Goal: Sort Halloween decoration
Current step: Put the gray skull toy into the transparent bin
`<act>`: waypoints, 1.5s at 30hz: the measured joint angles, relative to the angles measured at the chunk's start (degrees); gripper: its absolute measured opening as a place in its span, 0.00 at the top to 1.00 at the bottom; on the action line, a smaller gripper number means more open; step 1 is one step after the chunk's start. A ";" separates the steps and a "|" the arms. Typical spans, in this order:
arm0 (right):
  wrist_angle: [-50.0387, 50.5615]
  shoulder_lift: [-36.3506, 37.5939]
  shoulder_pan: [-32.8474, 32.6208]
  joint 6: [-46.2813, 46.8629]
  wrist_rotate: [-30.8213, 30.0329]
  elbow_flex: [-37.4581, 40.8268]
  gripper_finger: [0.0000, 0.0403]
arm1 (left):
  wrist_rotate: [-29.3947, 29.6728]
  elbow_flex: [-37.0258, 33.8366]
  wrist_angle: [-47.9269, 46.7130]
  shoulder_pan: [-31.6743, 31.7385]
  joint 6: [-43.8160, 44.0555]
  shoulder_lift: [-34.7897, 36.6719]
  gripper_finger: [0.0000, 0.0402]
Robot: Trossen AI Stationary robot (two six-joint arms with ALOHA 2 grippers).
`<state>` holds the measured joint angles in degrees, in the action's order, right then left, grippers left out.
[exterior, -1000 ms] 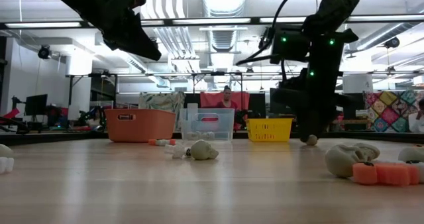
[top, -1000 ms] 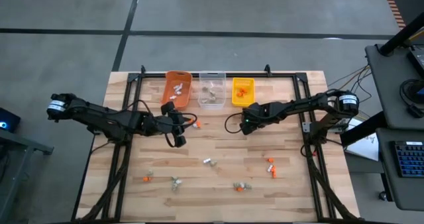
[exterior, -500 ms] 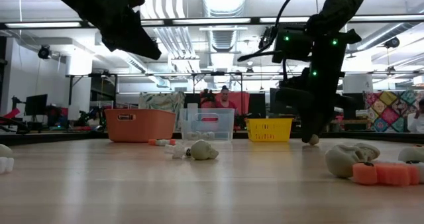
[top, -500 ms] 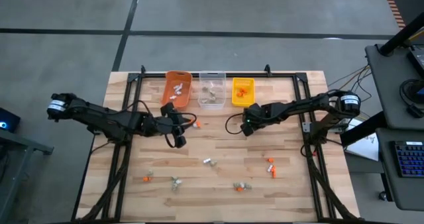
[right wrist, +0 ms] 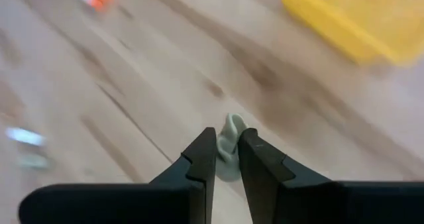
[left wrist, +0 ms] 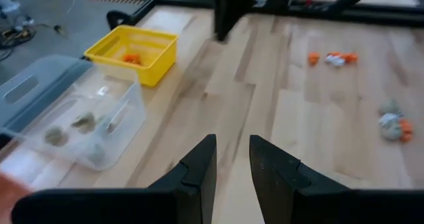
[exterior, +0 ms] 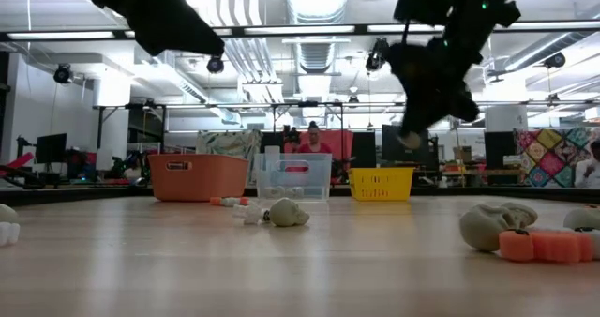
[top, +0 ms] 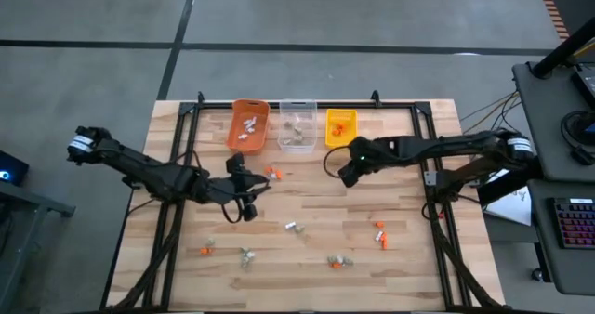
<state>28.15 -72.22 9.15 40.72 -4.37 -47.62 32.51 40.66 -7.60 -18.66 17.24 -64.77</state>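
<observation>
Right gripper [right wrist: 225,159] pinches a grey-tan trinket [right wrist: 229,144], lifted above the table [top: 307,207] just in front of the yellow bin [top: 340,128]. Left gripper [left wrist: 232,161] hangs over mid-table near the orange bin [top: 248,124], fingers a narrow gap apart, holding nothing. Other trinkets [top: 339,260] lie scattered along the near table; some in the clear bin [top: 297,125].

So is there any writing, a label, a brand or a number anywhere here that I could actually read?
None can be read.
Orange bin: a pale label on its front wall, too small to read.
Clear bin: a reddish sticker, blurred.
Yellow bin: faint marks on the front, too blurred to read.
</observation>
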 joint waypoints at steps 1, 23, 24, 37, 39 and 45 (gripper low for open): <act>-1.72 0.73 0.00 -0.82 -0.02 0.01 0.87 | 0.02 0.00 0.60 -0.40 0.03 0.00 0.82; -45.94 -18.51 9.47 -21.42 -2.18 -11.17 0.87 | 3.50 0.00 6.55 -2.44 0.78 3.78 0.82; -44.10 -20.01 10.41 -22.28 -2.22 -13.12 0.87 | 3.50 0.00 6.53 -2.78 0.88 4.15 0.82; -10.01 -38.97 18.60 -31.79 -3.38 -40.64 0.87 | 3.45 0.00 6.29 -7.40 1.46 6.80 0.82; -7.43 -40.94 19.01 -32.69 -3.37 -43.11 0.87 | 3.45 0.00 6.26 -7.60 1.67 6.79 0.82; -4.10 -44.10 19.28 -33.35 -3.25 -47.44 0.87 | 3.45 0.00 5.08 -7.58 3.49 6.45 0.82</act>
<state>24.05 -116.32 28.42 7.37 -7.62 -95.06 35.97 40.66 -2.53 -26.24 20.74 -58.33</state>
